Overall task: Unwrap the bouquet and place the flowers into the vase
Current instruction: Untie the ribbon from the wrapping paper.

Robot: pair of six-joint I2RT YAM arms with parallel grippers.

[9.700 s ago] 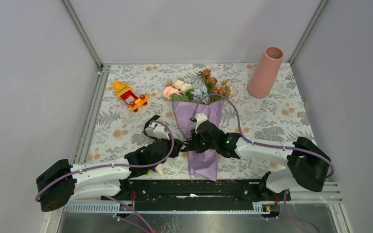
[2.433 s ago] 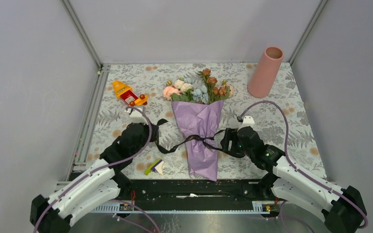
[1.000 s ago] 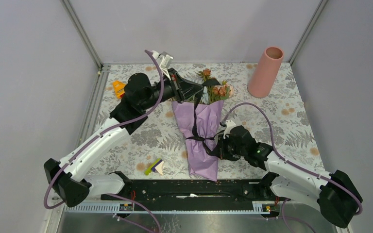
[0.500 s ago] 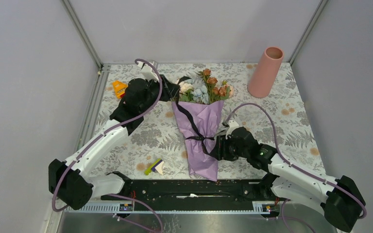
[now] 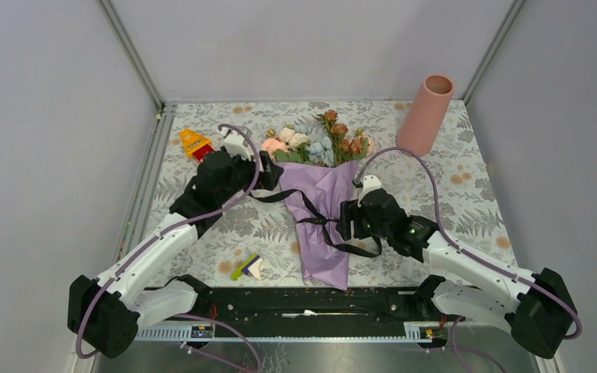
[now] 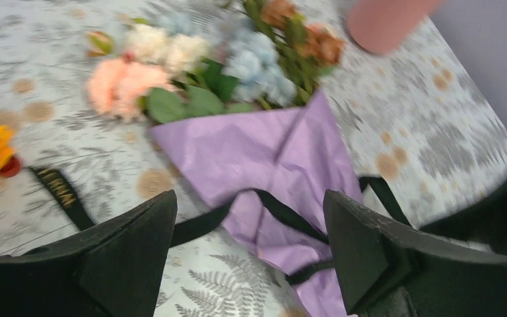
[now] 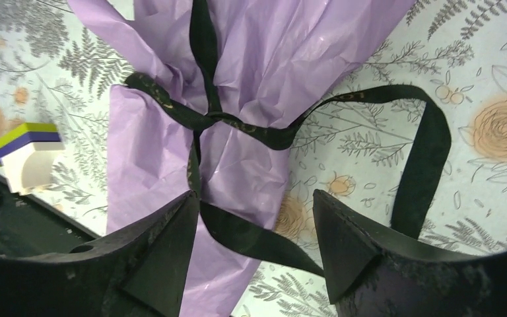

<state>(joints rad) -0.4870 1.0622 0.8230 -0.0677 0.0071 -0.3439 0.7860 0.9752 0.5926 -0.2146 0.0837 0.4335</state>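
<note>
The bouquet (image 5: pixel 320 203) lies in the middle of the tablecloth, purple paper pointing toward me. The flowers (image 5: pixel 317 141) fan out at its far end, peach, cream, pale blue and rust. A black ribbon (image 5: pixel 299 203) is still knotted round the paper, its loose ends trailing left and right. My left gripper (image 5: pixel 270 180) hovers open at the paper's upper left edge. In the left wrist view its fingers (image 6: pixel 132 257) frame the paper (image 6: pixel 270 152). My right gripper (image 5: pixel 344 221) is open at the paper's right edge, straddling a slack ribbon end (image 7: pixel 257 241). The salmon vase (image 5: pixel 426 115) stands upright at the back right.
A yellow and red toy (image 5: pixel 196 144) sits at the back left, close to the left arm. A small green, purple and white block (image 5: pixel 247 266) lies near the front. The black rail (image 5: pixel 303 303) runs along the near edge, and grey walls close in three sides.
Both grippers have opened and let go of the ribbon. The left arm drew back from over the flowers to the paper's left edge. The ribbon ends now lie slack.
</note>
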